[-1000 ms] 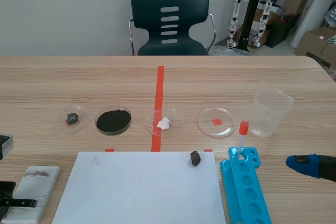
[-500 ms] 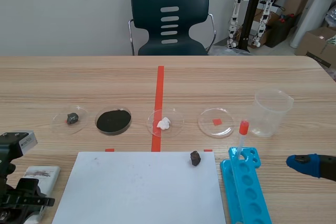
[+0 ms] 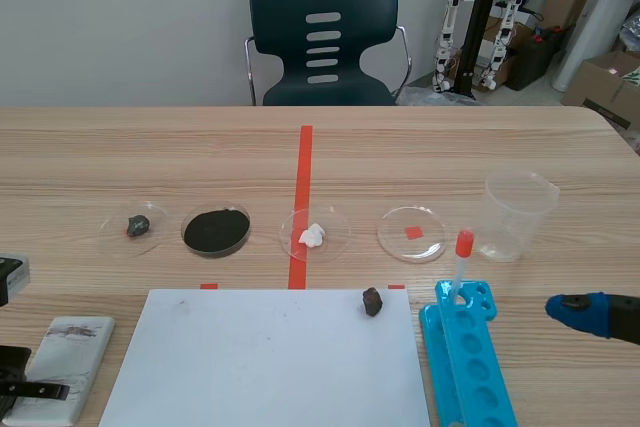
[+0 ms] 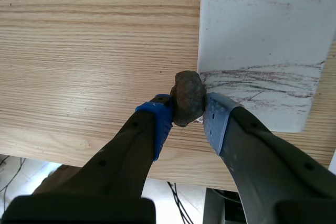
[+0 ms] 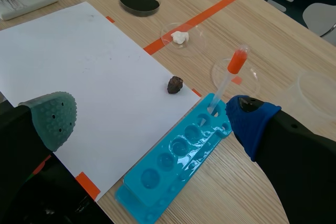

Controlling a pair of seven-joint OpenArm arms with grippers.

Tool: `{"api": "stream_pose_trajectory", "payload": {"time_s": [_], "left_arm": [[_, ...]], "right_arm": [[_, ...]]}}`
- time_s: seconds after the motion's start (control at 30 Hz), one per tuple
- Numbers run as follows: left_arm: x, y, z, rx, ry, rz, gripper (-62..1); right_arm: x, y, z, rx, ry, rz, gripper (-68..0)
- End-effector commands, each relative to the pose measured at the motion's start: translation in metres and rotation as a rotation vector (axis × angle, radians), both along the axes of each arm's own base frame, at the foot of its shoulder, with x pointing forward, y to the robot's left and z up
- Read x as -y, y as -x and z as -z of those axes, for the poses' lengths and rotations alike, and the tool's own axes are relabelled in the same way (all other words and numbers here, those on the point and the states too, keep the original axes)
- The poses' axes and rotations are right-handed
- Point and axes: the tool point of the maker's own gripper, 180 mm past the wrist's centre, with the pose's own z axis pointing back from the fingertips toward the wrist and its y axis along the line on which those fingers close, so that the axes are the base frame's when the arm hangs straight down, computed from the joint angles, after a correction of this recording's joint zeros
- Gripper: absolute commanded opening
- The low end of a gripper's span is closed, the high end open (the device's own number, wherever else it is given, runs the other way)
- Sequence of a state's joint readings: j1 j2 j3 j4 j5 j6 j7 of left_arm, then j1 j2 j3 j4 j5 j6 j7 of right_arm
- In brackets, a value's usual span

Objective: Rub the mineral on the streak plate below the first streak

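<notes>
**Fig. — Mineral held at plate edge**

L fingers are clamped on the mineral, which sits at the side edge of the streak plate and appears to touch it, level w/ a band of grey streaks. R fingers stand wide apart, holding nothing, over paper and tray. Risks: contact is at the very rim, so a stroke may slip off onto the surface. Plate is unheld & may slide. New mark may overlap existing ones.

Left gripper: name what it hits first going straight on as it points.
Probably the streak plate: the left gripper, shut on the mineral, points down at its marked edge. Whether they touch is unclear.
</notes>
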State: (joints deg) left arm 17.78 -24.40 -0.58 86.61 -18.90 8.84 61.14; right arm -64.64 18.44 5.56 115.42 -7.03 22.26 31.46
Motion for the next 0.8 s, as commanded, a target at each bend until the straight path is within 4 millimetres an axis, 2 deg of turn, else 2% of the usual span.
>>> {"api": "stream_pose_trajectory", "payload": {"time_s": [0.0, 0.17, 0.3, 0.4, 0.63, 0.77], "left_arm": [[0.017, -0.001, 0.001, 0.003, 0.094, 0.026, -49.3], [0.049, -0.001, 0.000, 0.003, 0.260, 0.080, -49.3], [0.053, -0.002, -0.001, 0.009, 0.283, 0.085, -49.3], [0.042, -0.001, 0.001, 0.001, 0.223, 0.074, -49.3], [-0.002, 0.002, -0.001, -0.005, -0.003, -0.006, -49.3], [-0.004, 0.001, -0.002, -0.003, -0.017, -0.010, -49.3]], "right_arm": [[0.000, -0.002, -0.006, 0.020, -0.015, 0.004, -8.4], [0.000, -0.002, -0.006, 0.020, -0.015, 0.004, -8.4], [0.000, -0.002, -0.006, 0.020, -0.015, 0.004, -8.4], [0.000, -0.002, -0.006, 0.020, -0.015, 0.004, -8.4], [0.000, -0.002, -0.006, 0.020, -0.015, 0.004, -8.4], [0.000, -0.002, -0.006, 0.020, -0.015, 0.004, -8.4]]}}
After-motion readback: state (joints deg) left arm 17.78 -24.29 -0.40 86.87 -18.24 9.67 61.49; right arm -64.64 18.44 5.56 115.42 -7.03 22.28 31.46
